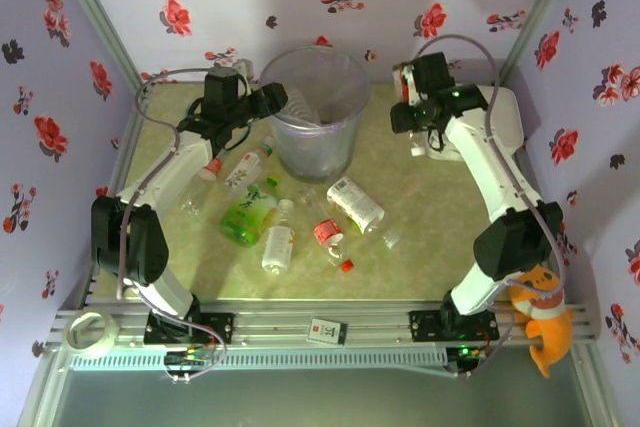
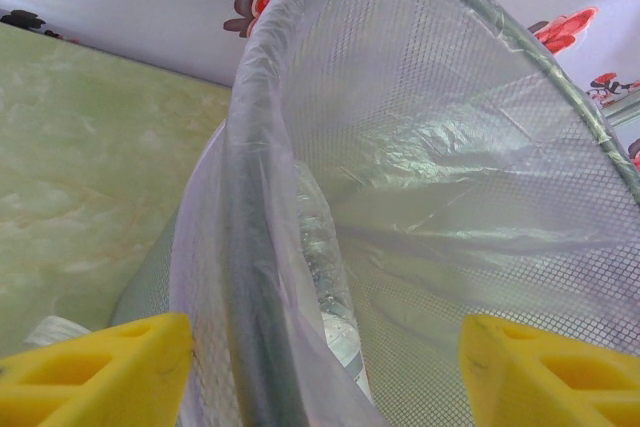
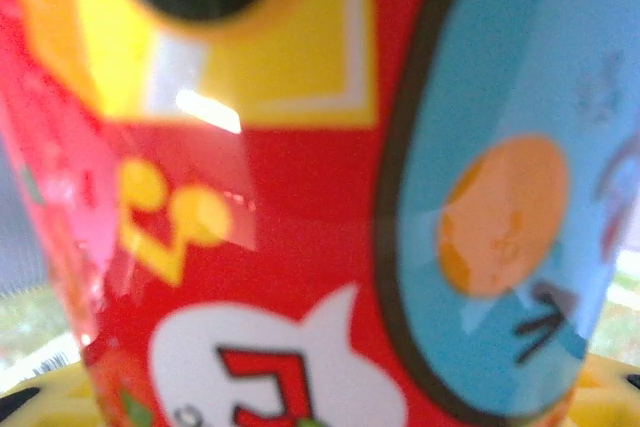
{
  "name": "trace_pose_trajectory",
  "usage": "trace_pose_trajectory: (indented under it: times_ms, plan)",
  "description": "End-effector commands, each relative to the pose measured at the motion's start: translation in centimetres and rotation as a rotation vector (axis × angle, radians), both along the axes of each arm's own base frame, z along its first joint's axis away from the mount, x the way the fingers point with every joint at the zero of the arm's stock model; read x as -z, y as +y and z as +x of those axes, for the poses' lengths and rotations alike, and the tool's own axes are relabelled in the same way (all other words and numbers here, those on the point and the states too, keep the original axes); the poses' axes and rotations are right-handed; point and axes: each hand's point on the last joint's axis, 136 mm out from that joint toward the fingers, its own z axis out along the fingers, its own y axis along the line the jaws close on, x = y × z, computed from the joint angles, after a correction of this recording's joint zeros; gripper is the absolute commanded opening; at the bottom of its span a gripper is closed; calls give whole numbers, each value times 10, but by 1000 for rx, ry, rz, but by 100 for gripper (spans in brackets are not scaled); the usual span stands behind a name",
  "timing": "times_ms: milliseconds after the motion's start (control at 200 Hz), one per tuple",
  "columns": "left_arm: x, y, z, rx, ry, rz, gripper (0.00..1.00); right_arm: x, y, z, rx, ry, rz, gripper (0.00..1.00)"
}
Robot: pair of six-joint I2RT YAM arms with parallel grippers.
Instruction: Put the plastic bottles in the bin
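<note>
several plastic bottles (image 1: 355, 204) lie loose on the table (image 1: 420, 267) in front of the bin (image 1: 345, 142), so we judge most of the job not yet done. we see the left gripper (image 1: 275, 99) at the bin's near rim, its yellow fingers (image 2: 120, 367) wide apart on either side of that rim, clamped on nothing. a clear bottle (image 2: 320, 267) lies just inside, which suits a drop over the edge. the right gripper (image 1: 415, 137) holds a red-labelled bottle (image 3: 300, 247) between its fingers, clear of the table.
</note>
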Motion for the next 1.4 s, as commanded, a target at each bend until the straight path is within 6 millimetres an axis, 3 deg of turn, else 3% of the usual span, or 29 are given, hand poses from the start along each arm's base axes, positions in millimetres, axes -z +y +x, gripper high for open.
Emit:
trace_pose_trajectory:
  times_ms: [0,175,295,480,640,825,1125,1395]
  plan:
    - [18,-10,-3,37,47,9,72,-50,7,21,3,-172,56,59]
    - [26,-11,0,36,65,12,72,-117,42,47,-44,-391,236,57]
    - [28,-11,0,37,71,11,72,-136,72,57,-113,-424,290,56]
    - [28,-12,2,35,69,4,72,-147,129,71,-239,-449,412,56]
    - [29,-13,2,35,69,2,72,-119,171,79,-318,-360,473,56]
    - [27,-13,3,35,64,1,72,-63,204,83,-374,-230,463,56]
    - [27,-13,4,34,64,1,72,13,216,86,-390,-61,401,57]
    - [28,-14,5,34,66,0,72,56,219,84,-398,42,352,60]
